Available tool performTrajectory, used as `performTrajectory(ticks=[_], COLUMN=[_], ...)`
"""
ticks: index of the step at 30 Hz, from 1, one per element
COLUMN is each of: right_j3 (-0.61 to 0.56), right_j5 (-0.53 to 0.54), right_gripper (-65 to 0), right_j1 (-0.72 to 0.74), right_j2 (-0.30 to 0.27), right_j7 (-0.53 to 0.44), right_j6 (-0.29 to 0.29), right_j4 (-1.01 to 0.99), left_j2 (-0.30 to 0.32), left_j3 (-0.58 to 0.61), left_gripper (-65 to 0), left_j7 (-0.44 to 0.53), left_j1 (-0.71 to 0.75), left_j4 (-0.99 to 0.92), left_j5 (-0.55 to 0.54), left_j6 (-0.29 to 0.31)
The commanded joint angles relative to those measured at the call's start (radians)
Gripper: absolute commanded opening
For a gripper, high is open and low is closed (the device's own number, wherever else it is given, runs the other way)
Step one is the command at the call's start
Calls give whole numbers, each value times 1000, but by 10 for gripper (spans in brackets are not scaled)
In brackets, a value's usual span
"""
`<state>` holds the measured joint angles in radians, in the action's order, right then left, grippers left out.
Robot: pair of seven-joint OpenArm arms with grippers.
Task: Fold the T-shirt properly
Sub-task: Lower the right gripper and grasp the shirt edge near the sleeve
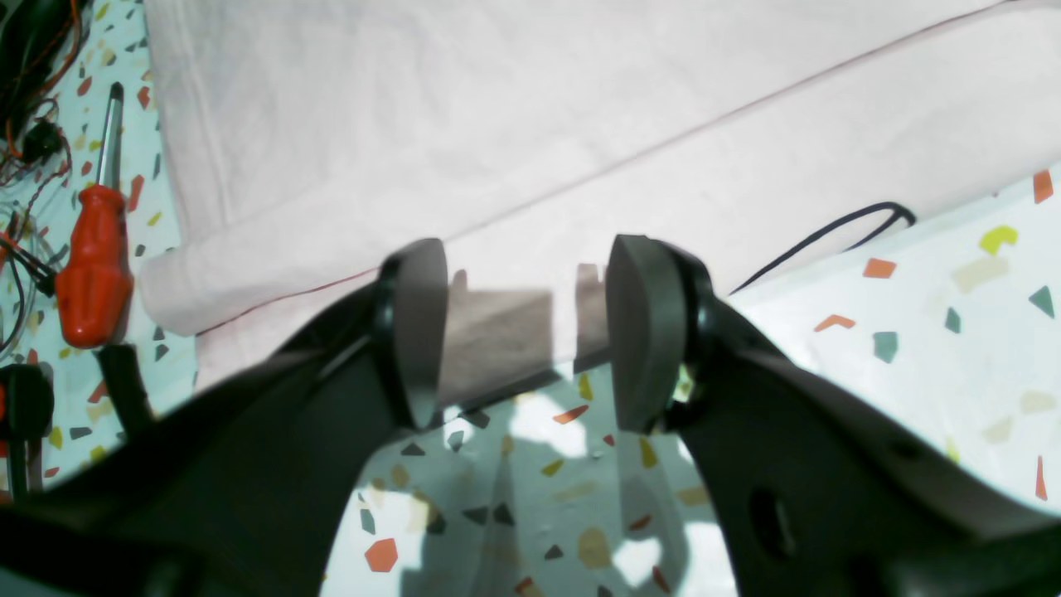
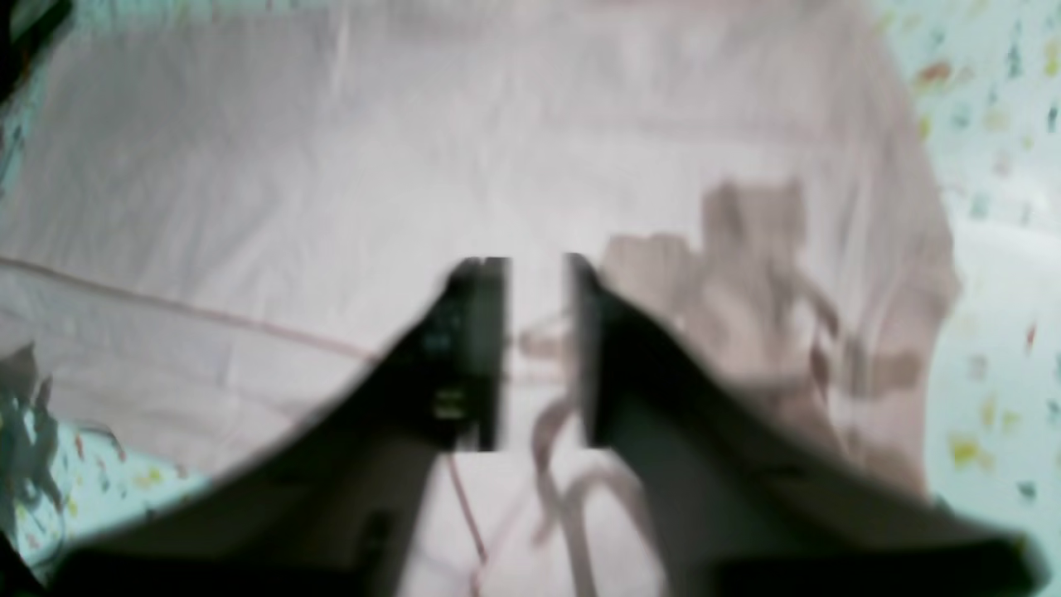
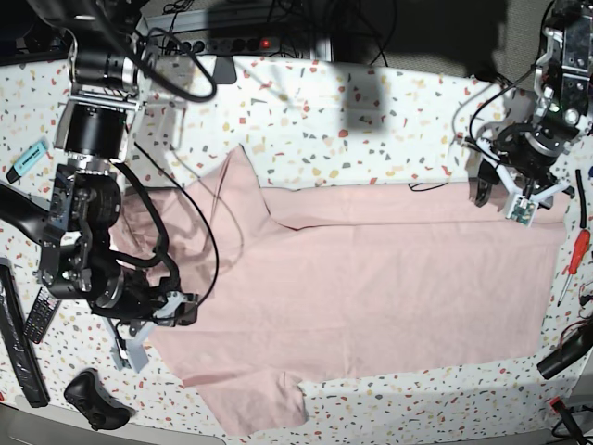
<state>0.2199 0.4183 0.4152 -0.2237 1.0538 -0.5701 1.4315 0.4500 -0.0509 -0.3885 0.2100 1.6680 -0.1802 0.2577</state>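
the t-shirt (image 3: pixel 371 278) lies spread across the middle of the bench (image 3: pixel 371 130), one long edge at 12 o'clock already turned over into a band, the sleeves at 9 and 7 o'clock still loose. both the left tool (image 1: pixel 522 332) and right tool (image 2: pixel 535 352) stand spread, pinching nothing; most folds seem left.

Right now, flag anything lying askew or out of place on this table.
The T-shirt lies only part-folded: its far long edge is turned over, but one sleeve juts out crooked. A red screwdriver lies loose right beside the cloth.
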Motion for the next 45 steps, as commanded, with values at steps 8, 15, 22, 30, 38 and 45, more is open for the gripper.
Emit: performTrajectory(ticks=[8, 15, 22, 30, 38, 45], right_j3=[-81, -205, -291, -295, -295, -294], right_j5=[-4, -206, -303, -431, -442, -348], right_gripper=[-395, -395, -396, -396, -474, -473], right_j1=[-65, -103, -109, -119, -120, -119], right_j2=[-5, 26, 32, 49, 49, 49], right_j7=[66, 65, 64, 62, 61, 38], right_j6=[-10, 69, 145, 213, 230, 217], right_j4=[16, 16, 16, 16, 16, 16], left_j2=[16, 16, 16, 16, 16, 16], left_j3=[-6, -6, -6, -6, -6, -6], left_gripper=[-354, -354, -354, -354, -354, -354], left_j7=[42, 46, 46, 46, 46, 46], left_j1=[-11, -11, -11, -11, -11, -11], left_j4=[20, 20, 20, 20, 20, 20], left_j5=[-4, -4, -4, -4, -4, -4], left_j6=[-6, -7, -6, -6, -6, -6])
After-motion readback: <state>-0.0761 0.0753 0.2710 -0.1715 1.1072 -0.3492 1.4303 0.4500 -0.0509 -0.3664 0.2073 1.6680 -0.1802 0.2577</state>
